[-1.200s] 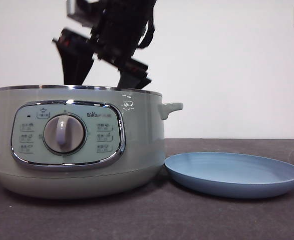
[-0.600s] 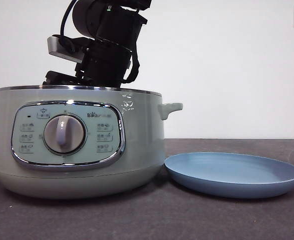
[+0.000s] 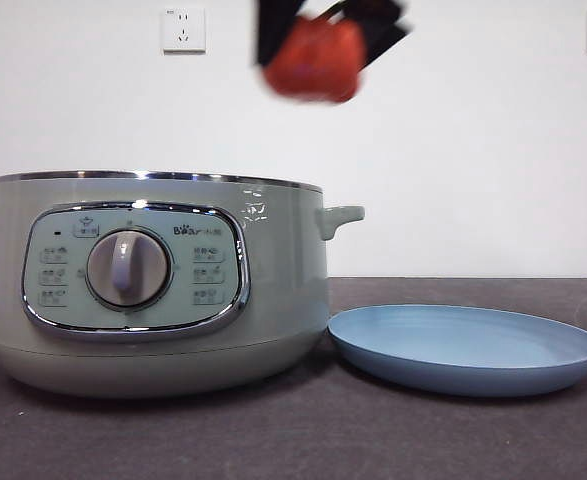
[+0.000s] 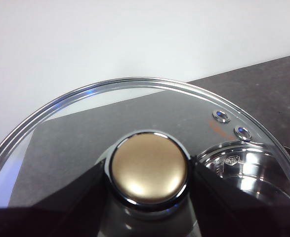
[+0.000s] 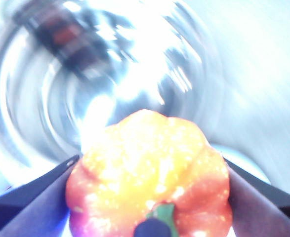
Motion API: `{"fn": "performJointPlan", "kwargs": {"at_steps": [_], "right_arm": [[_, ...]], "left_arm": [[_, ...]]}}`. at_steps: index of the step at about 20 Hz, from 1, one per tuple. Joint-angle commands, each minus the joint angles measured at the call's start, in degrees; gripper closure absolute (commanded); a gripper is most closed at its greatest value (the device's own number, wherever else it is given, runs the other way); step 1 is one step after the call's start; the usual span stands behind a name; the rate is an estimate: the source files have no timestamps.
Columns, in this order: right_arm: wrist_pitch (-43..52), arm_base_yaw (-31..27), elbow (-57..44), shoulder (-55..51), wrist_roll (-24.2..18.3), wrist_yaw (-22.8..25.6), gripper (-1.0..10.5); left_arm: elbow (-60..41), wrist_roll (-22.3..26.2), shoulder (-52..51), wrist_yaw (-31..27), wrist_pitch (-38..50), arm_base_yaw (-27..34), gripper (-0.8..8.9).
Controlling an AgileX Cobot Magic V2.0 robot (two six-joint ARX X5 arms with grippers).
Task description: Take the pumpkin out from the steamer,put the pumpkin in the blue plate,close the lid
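Orange pumpkin (image 3: 314, 60) is clamped in the right gripper (image 3: 323, 35), high above the steamer (image 3: 153, 280): removal is done. Placement on the blue plate (image 3: 468, 350), still bare, remains. Left gripper (image 4: 147, 173) clamps the lid (image 4: 149, 170) knob, off the steamer; closing remains.

Bright, even front view; my right wrist feed is blown out.
There the pumpkin (image 5: 149, 177) glares, washed yellow, the background motion-blurred.
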Motion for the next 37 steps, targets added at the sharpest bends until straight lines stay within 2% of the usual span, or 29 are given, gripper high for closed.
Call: {"fn": "performJointPlan", "kwargs": {"at_steps": [1,5,8,10,13,16,19,21,23,29,34,35,37], "right_arm": [[-4.6,-3.7,0.0,-2.9,4.1,0.2,9.6],[-8.4,-8.4,-2.4,-7.7,4.5,1.3,9.6],[-6.1,-9.9,-10.8,-13.3,7.2,7.4,9.6],[-2.1,-10.5,-18.3,-17.6,8.2,7.6,9.6],[6.5,-10.8,-30.6,-24.3,11.0,7.6,9.6],[16.8,-10.8,-40.9,-26.8,12.0,7.5,9.6],[26.9,-10.8,-47.8,-25.2,12.1,7.4,9.6],[31.3,-10.8,-49.4,-21.9,12.0,7.3,9.6],[34.3,-10.8,-49.4,-18.2,11.9,7.2,9.6],[39.2,-10.8,-49.4,-8.5,12.0,7.2,9.5],[39.5,-10.8,-49.4,-2.5,11.9,7.2,9.4],[39.3,-10.8,-49.4,-2.1,11.9,7.2,9.1],[38.9,-10.8,-49.4,-1.9,12.0,7.2,6.7]], "left_arm": [[0.8,0.2,0.4,-0.3,3.1,0.0,8.22],[0.8,0.2,1.3,-0.2,3.1,0.0,8.22],[0.8,0.2,2.4,1.4,3.3,0.0,8.22],[0.8,0.2,3.1,1.9,3.6,0.0,8.22],[0.8,0.2,4.4,5.7,4.8,0.0,8.22],[0.8,0.0,5.7,7.4,5.8,0.0,8.22],[0.8,0.0,7.0,8.8,6.1,0.0,8.22],[0.8,0.0,7.8,11.5,6.3,0.0,8.22],[0.8,0.0,8.4,11.8,6.4,0.0,8.22],[0.8,-0.4,9.1,13.4,6.5,0.0,8.22],[0.8,-0.4,9.1,13.4,6.5,0.0,8.22],[0.8,-0.4,9.1,13.4,6.5,0.0,8.22],[0.8,-0.4,9.1,13.4,6.5,0.0,8.22]]}}
